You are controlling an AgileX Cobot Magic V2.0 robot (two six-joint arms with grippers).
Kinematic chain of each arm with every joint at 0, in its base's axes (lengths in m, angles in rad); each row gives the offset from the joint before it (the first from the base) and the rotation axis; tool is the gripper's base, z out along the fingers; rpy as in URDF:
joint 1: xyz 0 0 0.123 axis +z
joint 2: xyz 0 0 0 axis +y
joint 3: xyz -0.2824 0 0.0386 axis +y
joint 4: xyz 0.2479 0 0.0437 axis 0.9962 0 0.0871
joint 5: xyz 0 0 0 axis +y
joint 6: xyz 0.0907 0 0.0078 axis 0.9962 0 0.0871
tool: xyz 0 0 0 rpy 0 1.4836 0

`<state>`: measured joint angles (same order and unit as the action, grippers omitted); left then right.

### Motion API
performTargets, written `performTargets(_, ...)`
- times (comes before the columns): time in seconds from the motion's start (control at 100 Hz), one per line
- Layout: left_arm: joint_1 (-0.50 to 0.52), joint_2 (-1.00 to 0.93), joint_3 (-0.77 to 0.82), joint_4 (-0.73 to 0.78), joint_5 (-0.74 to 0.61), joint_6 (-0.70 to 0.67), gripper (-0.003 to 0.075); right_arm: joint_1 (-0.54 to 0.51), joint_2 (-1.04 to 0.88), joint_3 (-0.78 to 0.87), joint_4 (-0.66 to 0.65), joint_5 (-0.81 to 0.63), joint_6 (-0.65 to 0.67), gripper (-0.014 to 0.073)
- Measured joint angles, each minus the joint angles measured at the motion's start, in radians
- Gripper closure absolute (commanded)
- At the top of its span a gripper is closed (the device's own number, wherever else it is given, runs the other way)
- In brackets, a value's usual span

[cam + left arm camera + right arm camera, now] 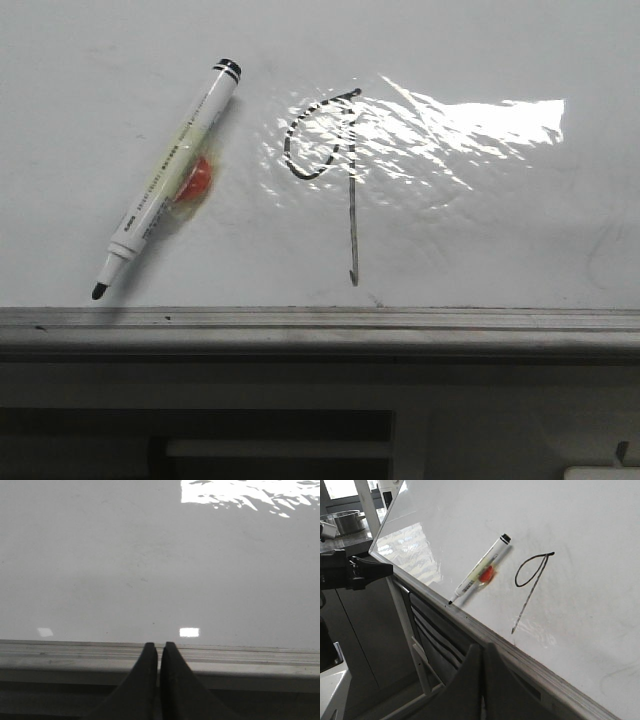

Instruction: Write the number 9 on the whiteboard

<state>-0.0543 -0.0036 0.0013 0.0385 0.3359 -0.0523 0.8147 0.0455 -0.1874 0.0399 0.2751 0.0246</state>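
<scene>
Glare on the whiteboard (pixel 120 60) washes out part of the number 9 (pixel 335 160); both hands closed, empty.

marker (pixel 170 177) left of number 9 (pixel 330 160), on whiteboard (pixel 500 230)

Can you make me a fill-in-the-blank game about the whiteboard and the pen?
1. The number drawn on the whiteboard is ___.
2. In the front view, the marker lies to the ___ of the number 9.
3. The marker's cap is ___, so its tip shows.
4. The left gripper and right gripper are both ___.

Answers: 9; left; off; shut
</scene>
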Motion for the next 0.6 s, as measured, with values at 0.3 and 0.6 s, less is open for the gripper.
performTargets(0.3,0.000,0.000,0.000,0.000,0.001,0.000,0.0741,0.000,0.000,0.000,0.000,0.000,0.000,0.0655)
performTargets(0.6,0.000,0.000,0.000,0.000,0.001,0.000,0.0741,0.000,0.000,0.000,-0.080,0.000,-0.003,0.0655)
